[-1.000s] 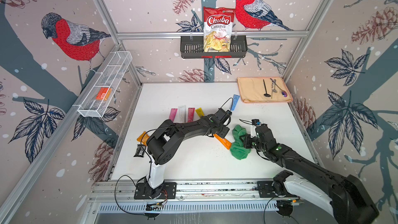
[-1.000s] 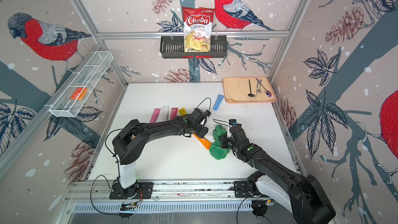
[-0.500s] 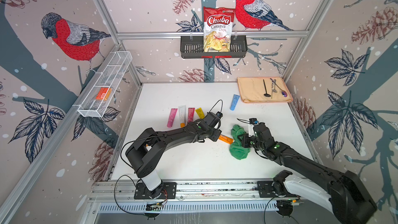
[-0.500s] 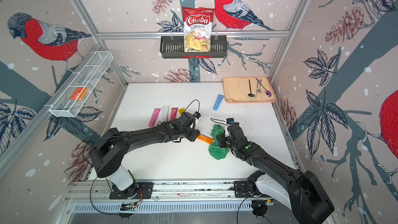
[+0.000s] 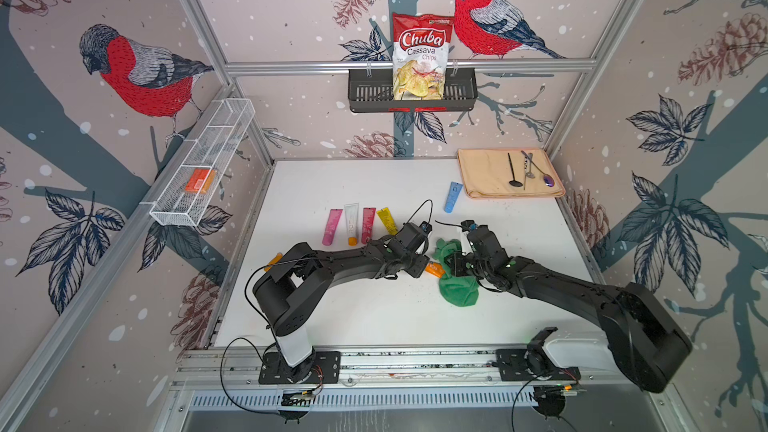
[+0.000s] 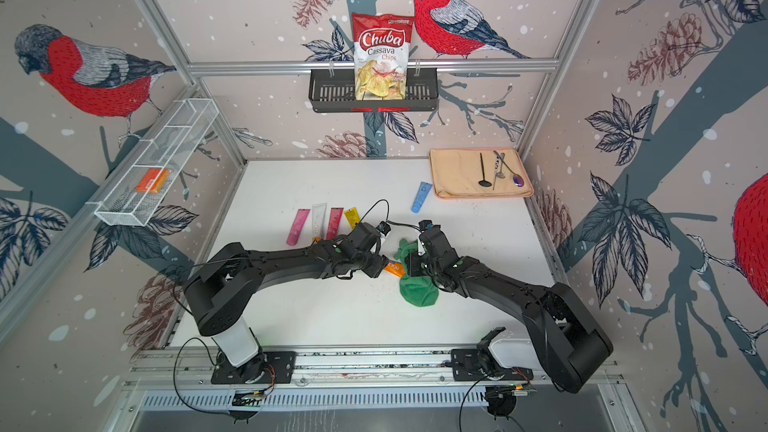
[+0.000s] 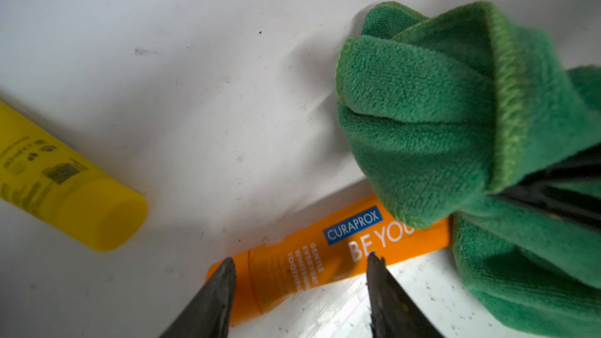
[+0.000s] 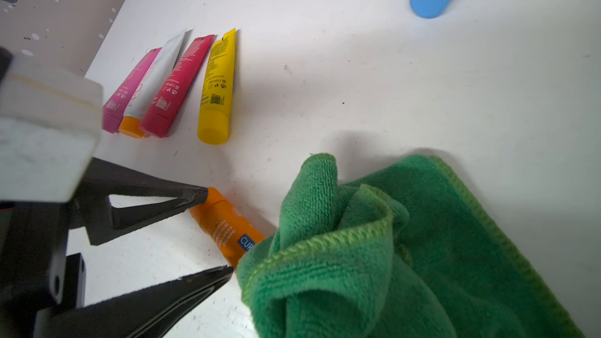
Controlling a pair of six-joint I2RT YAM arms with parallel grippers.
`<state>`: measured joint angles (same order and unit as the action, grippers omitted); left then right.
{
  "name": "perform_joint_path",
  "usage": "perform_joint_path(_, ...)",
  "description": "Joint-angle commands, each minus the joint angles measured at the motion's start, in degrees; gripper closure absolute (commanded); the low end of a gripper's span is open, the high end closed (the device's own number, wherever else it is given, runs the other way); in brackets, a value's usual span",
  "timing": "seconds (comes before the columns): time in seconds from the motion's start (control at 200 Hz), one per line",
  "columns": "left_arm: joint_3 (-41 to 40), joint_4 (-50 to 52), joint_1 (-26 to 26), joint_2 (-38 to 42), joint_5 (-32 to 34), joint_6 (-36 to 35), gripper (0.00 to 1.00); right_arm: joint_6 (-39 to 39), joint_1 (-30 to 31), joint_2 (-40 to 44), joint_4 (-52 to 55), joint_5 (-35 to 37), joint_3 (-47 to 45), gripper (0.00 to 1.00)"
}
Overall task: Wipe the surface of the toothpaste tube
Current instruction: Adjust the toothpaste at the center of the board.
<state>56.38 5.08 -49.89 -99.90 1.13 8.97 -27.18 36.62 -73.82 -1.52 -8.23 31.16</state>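
Left arm's [image 5: 332, 270] elbow has swung outward; the left end effector [image 7: 300, 261] stands half-wide, tips at the cap end of the orange toothpaste tube [image 7: 328, 253] on the desk [image 7: 195, 60]; the green cloth [image 7: 422, 118] covers the tube's tail, pinched tight by the right end effector [image 7: 553, 186].

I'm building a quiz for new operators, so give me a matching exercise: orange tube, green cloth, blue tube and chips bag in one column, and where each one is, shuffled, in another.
Things
1. orange tube
2. green cloth
3. blue tube
4. chips bag

Places
A. upright in the black basket on the back wall
B. clamped in the shut right hand
C. lying alone near the beige mat
D. flat on the table at the open left hand

Pairs: 1-D, 2-B, 3-C, 4-A
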Motion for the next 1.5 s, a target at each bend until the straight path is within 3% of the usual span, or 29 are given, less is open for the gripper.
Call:
perform_joint_path(0.0, 2.40, 3.69, -0.16, -1.26, -3.40, -0.95, 0.41, 0.01, -1.26, 2.50, -0.23, 1.37, -0.37, 0.96)
perform_joint_path(0.15, 2.53, 9.33, -0.45, -2.63, -5.32, 0.76, 0.45, 0.71, -2.75, 8.96, 3.76, 2.75, -1.22, 0.96)
perform_joint_path(0.32, -2.89, 7.14, -0.56, 3.57, -11.11, 4.09, 0.45, 1.81, -5.69, 14.31, 6.45, 2.19, -2.37, 0.96)
perform_joint_path(0.455, -2.55, 7.76, -0.36, 6.68, -14.19, 5.67, 0.45, 2.20, -7.76, 16.32, 6.95, 0.64, -3.08, 0.96)
perform_joint_path(0.605, 0.48, 10.63, 1.24, 4.70, -8.56, 6.91, 0.41, 1.97, -8.50, 17.90, 6.48, -0.29, -4.04, 0.96)
perform_joint_path(0.805, 5.71, 11.32, 3.28, -2.94, -7.41, 9.74, 0.40, 2.00, -9.11, 18.40, 5.96, -1.44, -4.70, 0.96)
perform_joint_path(1.056, 6.16, 7.03, 3.31, -7.80, -12.85, 10.95, 0.52, 1.89, -9.20, 19.42, 5.67, -2.28, -5.14, 0.96)
perform_joint_path(1.266, 4.09, 6.02, 3.39, -9.36, -12.75, 11.58, 0.72, 1.76, -9.20, 19.42, 5.04, -3.00, -5.58, 0.96)
perform_joint_path(1.391, 2.86, 6.76, 3.39, -8.37, -9.45, 12.42, 0.83, 1.71, -9.20, 19.64, 5.03, -3.17, -5.58, 0.96)
perform_joint_path(1.496, 3.04, 10.24, 3.22, -5.87, -2.62, 13.16, 0.86, 1.78, -9.24, 20.14, 5.03, -3.34, -5.65, 0.96)
